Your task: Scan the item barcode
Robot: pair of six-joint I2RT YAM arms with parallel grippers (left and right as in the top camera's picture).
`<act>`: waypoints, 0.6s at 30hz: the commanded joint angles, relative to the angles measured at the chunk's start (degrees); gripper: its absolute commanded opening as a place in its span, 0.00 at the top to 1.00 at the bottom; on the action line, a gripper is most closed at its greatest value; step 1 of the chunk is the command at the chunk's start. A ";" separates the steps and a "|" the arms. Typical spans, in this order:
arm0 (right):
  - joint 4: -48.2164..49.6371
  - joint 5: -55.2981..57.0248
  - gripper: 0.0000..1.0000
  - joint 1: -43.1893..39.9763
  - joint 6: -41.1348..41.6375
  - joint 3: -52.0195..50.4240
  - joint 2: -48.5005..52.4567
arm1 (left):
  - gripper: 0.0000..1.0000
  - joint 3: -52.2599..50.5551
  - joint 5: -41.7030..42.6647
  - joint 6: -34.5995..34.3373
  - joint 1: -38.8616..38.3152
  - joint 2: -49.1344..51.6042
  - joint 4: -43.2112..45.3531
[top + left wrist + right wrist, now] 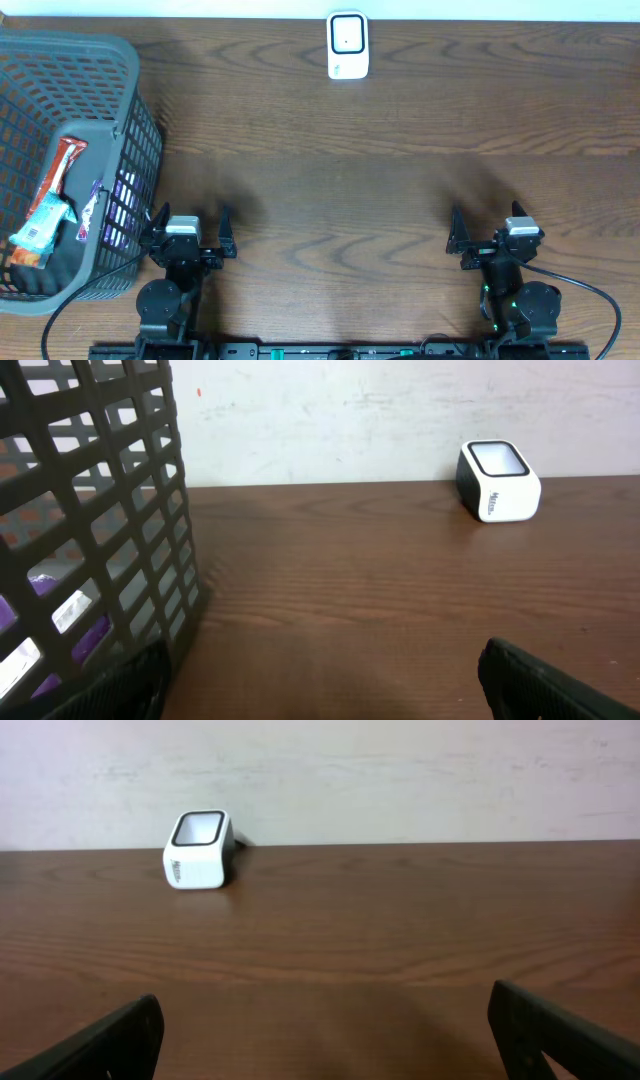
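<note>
Both left pincer (189, 216) and right pincer (487, 220) are standing spread, empty. Basket (140, 140) is partly hiding packets (45, 215) at the desk's (350, 180) left edge.

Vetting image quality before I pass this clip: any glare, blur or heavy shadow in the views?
Overhead: even light, no harsh glare, soft shadows across the brown wooden table. Left wrist: the dark grey plastic mesh basket looms close and soft; the black fingers are blurred. Right wrist: white box-shaped scanner sharp, fingers out of focus.

Dark wood-grain table (400, 180), matt grey plastic lattice basket (140, 130), smooth white plastic scanner (348, 45) with glossy window.
</note>
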 commanded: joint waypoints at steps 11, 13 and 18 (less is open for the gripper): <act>0.11 0.26 0.01 -0.46 0.20 -0.33 -0.35 | 0.02 -1.64 18.64 -3.43 0.22 -0.35 21.90; 0.11 0.26 0.01 -0.44 0.20 -0.33 -0.35 | 0.02 -0.72 17.79 -6.71 0.24 -0.13 29.51; 0.11 0.26 0.01 -0.44 0.20 -0.33 -0.35 | 0.03 8.13 16.48 -6.62 0.24 4.79 32.89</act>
